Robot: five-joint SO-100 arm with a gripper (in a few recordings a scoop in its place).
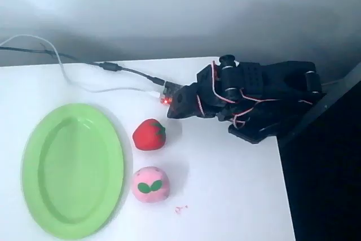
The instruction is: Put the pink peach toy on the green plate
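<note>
The pink peach toy (150, 185) lies on the white table near the front, its two dark green leaf marks facing up. It sits just right of the green plate (72, 170), a large light-green oval with nothing on it. My black arm is folded at the back right. Its gripper (172, 109) points left, well behind the peach and apart from it. The fingers read as one closed dark wedge with nothing between them.
A red strawberry-like toy (149, 134) with a green top lies between the gripper and the peach. Cables (84, 66) run along the back edge to a small board with a red light (164, 96). The table's right edge (285, 184) drops into dark space.
</note>
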